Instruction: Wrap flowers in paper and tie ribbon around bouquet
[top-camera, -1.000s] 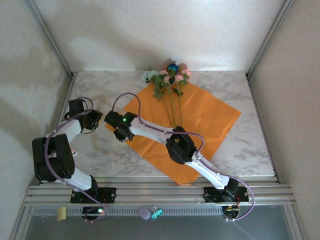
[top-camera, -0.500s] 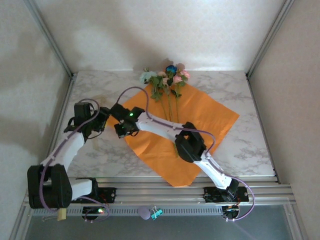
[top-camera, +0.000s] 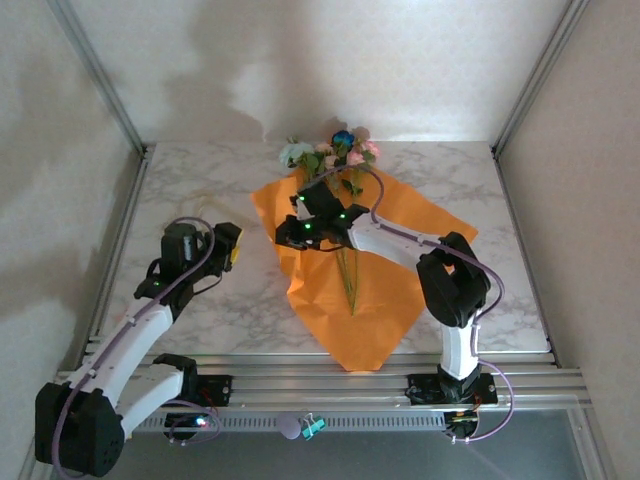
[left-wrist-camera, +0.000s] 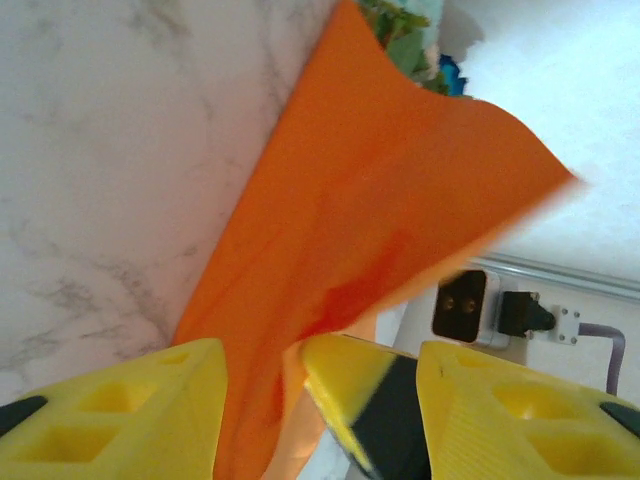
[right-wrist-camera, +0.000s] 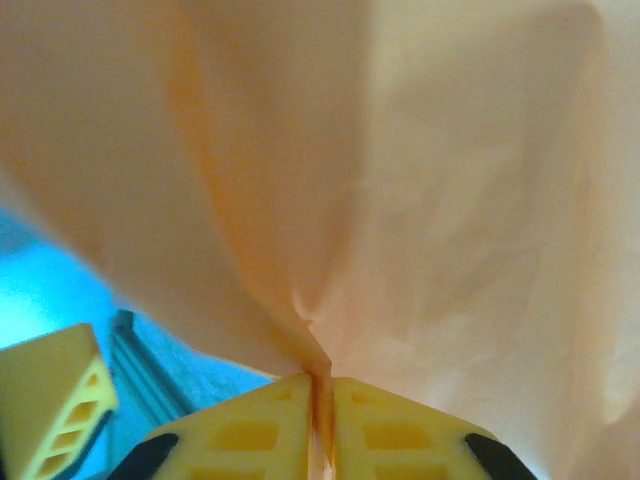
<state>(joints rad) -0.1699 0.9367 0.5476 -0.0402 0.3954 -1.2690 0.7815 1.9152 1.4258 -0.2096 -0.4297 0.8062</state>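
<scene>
The white, grey-veined marble worktop (top-camera: 190, 190) is closed in by pale walls (top-camera: 330, 60) and aluminium posts (top-camera: 98, 75). The right pincer (top-camera: 297, 228) is clamped on the paper (top-camera: 375, 300), holding its left edge raised above the worktop. The flowers (top-camera: 335, 155) lie just beyond this pincer. The left pincer (top-camera: 232, 247), jaws apart and empty, hovers left of the paper.

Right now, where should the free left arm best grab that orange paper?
Probably the lifted left edge of the paper, coming in from the left. The right gripper pinches the sheet up, so that edge stands off the table where the open left gripper could close around it.
</scene>
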